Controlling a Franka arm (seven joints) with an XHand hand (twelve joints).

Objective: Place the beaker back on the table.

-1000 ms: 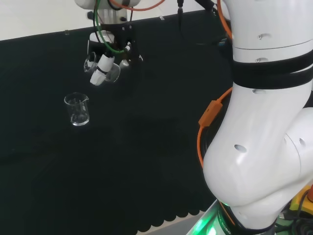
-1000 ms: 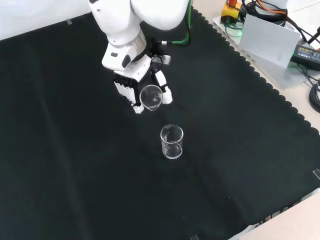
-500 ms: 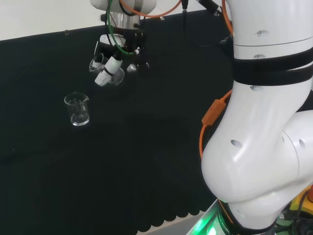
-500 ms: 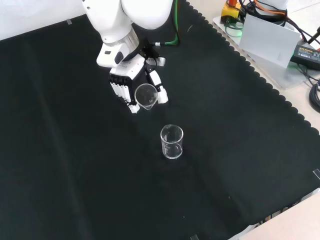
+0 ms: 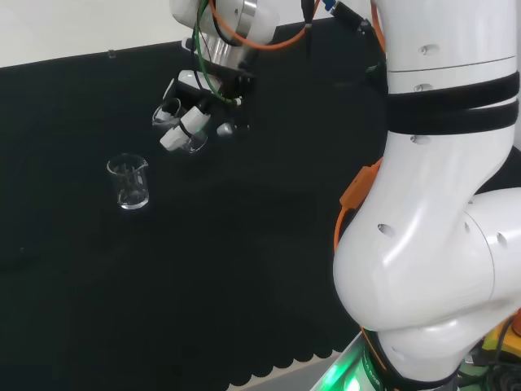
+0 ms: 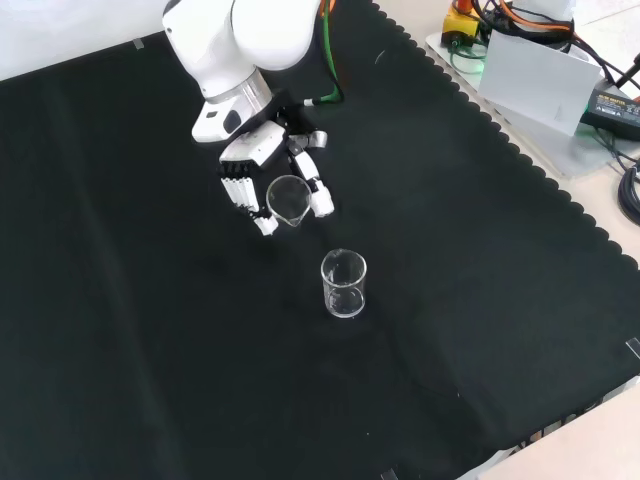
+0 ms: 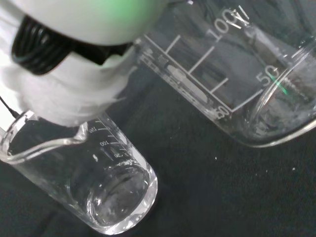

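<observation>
My hand (image 6: pixel 262 165) hangs above the black cloth with its fingers and thumb curled round a small clear glass beaker (image 6: pixel 288 198). The beaker is tilted, its mouth turned toward the front camera. In the head view the hand (image 5: pixel 189 122) holds the same beaker (image 5: pixel 194 142) up and to the right of a second clear beaker (image 5: pixel 130 182). That second beaker (image 6: pixel 344 284) stands upright on the cloth, a little nearer the front camera than the hand. The wrist view has the held beaker (image 7: pixel 237 84) close and large, with the standing beaker (image 7: pixel 94 182) beyond it.
The black cloth (image 6: pixel 150 350) covers the bench, with a scalloped edge along the right in the front view. Off the cloth at the top right lie a white box (image 6: pixel 530 75) and cables (image 6: pixel 620 150). The arm's white links (image 5: pixel 440 204) stand at the right of the head view.
The hand with the beaker has moved right and slightly lower in the head view, and a little left in the front view. The standing beaker has not moved.
</observation>
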